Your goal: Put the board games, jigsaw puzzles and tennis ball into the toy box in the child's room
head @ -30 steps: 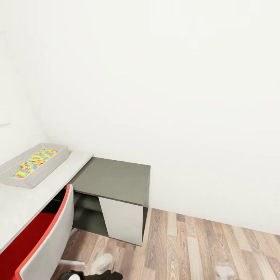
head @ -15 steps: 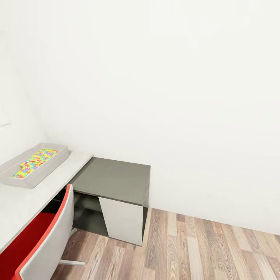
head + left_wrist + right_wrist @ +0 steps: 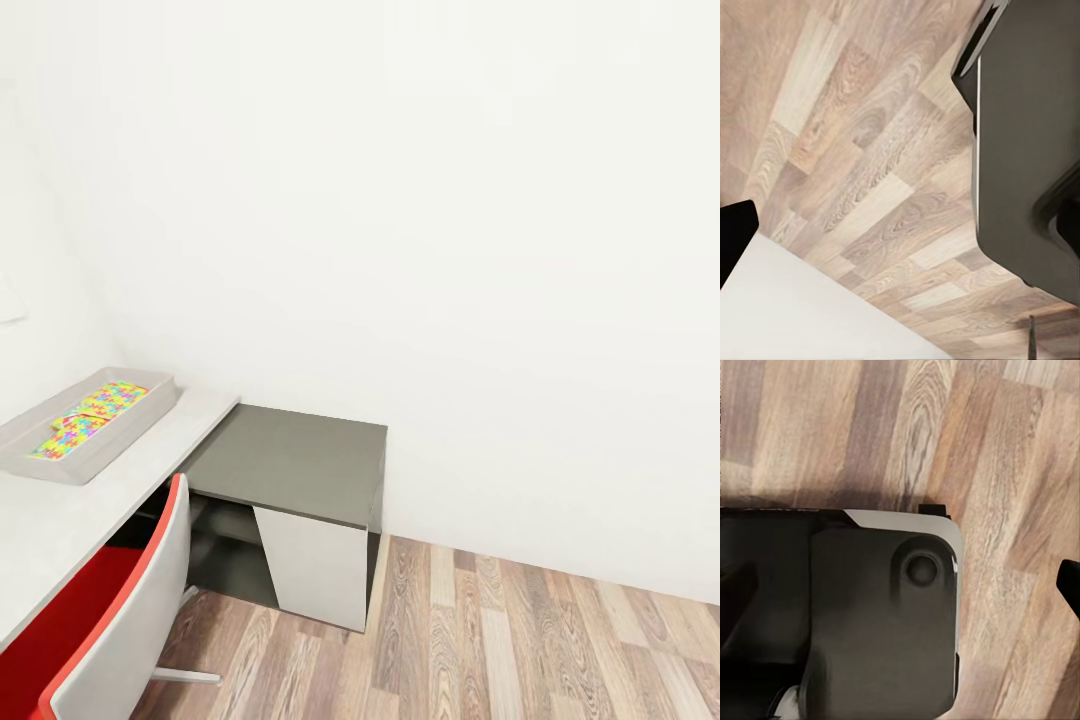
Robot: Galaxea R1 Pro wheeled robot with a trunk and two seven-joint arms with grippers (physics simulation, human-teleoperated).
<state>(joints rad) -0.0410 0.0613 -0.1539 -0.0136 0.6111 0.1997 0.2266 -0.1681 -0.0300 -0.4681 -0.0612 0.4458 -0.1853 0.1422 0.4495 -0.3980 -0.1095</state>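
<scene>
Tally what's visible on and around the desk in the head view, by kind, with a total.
Toy box: 1
Jigsaw puzzles inside it: 2, overlapping, so the split is hard to make out
Red chair: 1
Table: 1
Total: 5

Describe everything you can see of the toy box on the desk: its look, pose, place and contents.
The toy box is a shallow, light-grey rectangular tray with sloping sides, seemingly plastic. It sits flat on the pale top of the table, running diagonally towards the white wall, its near end cut off by the head view's left edge. Inside lie the jigsaw puzzles, flat squares of bright multicoloured interlocking pieces. Nothing else touches it.
</scene>
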